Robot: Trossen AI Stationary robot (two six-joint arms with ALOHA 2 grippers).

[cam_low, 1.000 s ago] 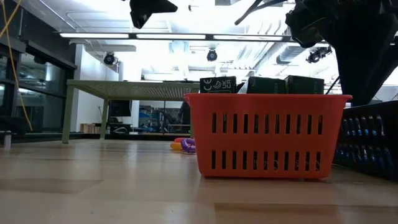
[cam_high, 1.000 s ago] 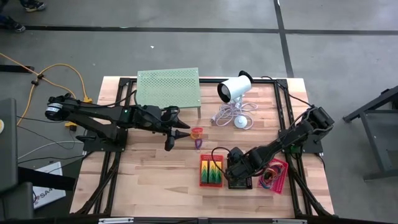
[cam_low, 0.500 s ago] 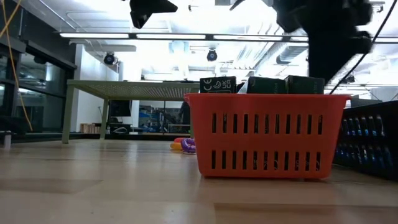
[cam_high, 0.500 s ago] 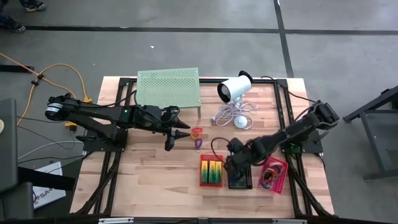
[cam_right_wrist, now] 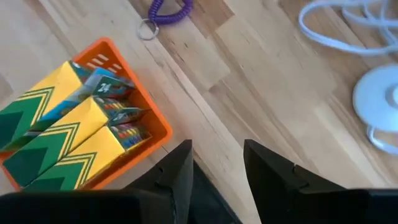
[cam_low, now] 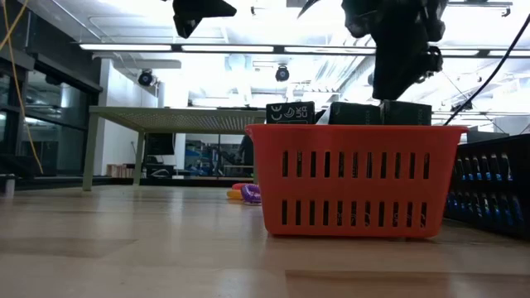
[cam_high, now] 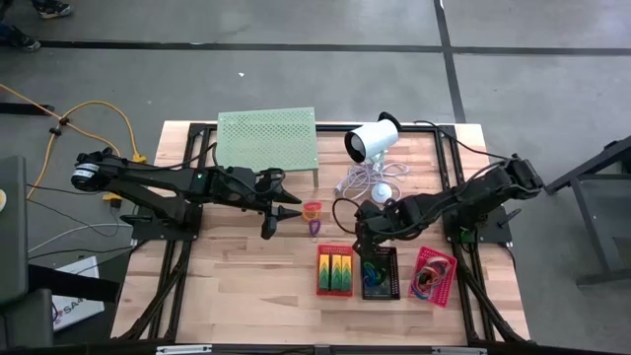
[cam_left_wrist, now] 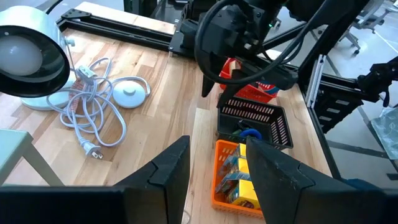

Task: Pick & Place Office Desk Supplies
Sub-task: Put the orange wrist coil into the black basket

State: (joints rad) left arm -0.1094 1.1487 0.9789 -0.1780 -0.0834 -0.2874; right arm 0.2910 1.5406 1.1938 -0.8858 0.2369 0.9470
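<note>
Writing: none could be read for certain; the green-and-yellow packs [cam_right_wrist: 68, 134] showed chevron print and small coloured marks, and one pack edge in the low view [cam_low: 290, 112] bore pale characters too small to make out.
Red basket: the red basket [cam_high: 319, 278] sat at lower centre of the high view, on the table [cam_high: 246, 276], holding three packs side by side.
Black basket: the black basket [cam_high: 393, 284] stood just right of the red one, with blue and green loops inside.
Pink basket: the pink basket [cam_high: 450, 286] sat farther right, holding tangled coloured bands.
Loose loops: a red loop [cam_high: 313, 209] and a purple coil [cam_high: 315, 228] lay at mid-frame, between the two arms.
Right gripper: the right gripper [cam_high: 363, 240] hung above the gap between the red and black baskets, fingers spread and nothing between them.
Left gripper: the left gripper [cam_high: 279, 219] hovered left of the loose loops, fingers apart, empty.
Around: a pale-green perforated stand [cam_high: 266, 138] stood at upper centre; a white lamp-like device [cam_high: 373, 140] with coiled cable [cam_high: 363, 177] stood to its right.
</note>
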